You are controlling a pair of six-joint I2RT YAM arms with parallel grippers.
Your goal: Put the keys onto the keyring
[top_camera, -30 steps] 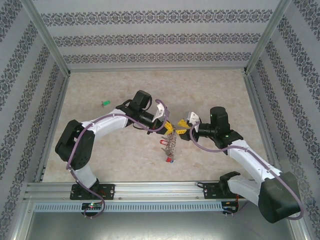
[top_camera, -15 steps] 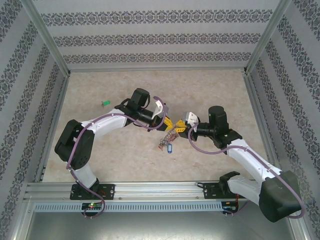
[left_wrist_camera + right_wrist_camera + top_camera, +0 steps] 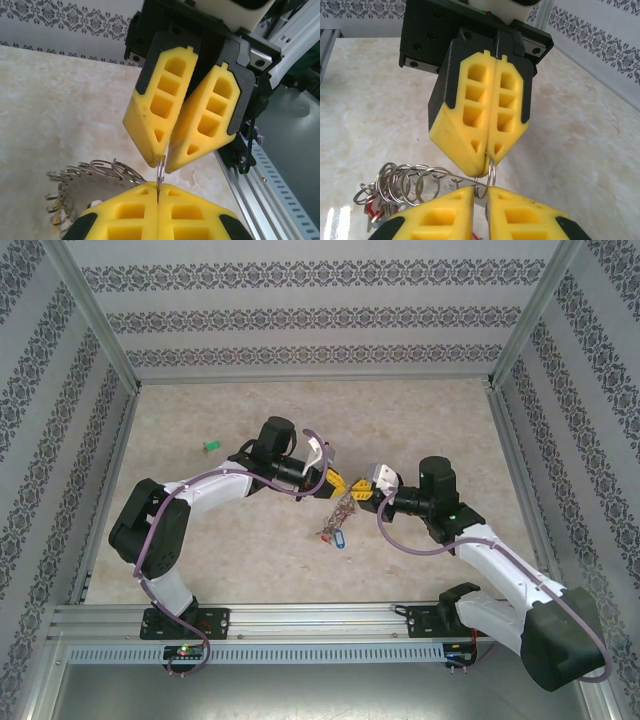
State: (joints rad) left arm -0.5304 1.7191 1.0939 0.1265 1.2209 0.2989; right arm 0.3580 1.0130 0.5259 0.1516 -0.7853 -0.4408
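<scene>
In the top view the 2 arms are meeting near the middle of the table (image 3: 430,420), fingertips pointing at each other. The left gripper (image 3: 335,485) is reaching in from 10 o'clock and the right gripper (image 3: 364,494) from 3 o'clock. The keyring (image 3: 345,508) is sitting just at 6 o'clock of that meeting point. A blue tag (image 3: 340,539) and a red tag (image 3: 325,532) are trailing from its 6 and 7 o'clock side. Whether the bunch is touching the table I cannot tell.

In the left wrist view the left gripper's 2 yellow fingers are pressing flat together, clamping a thin wire loop (image 3: 160,175) that is standing upright between them. The grey body of the keyring, fringed with small split rings (image 3: 117,169), is lying at 8 o'clock of that loop.

The right gripper's fingers are sitting on either side of the same loop from the opposite direction. In the right wrist view a thin slit is showing between them, with the loop passing through it. Whether they are actually pinching the wire I cannot tell.

A green-tagged key (image 3: 210,447) is lying alone on the table, well apart at 10 o'clock from the keyring.
</scene>
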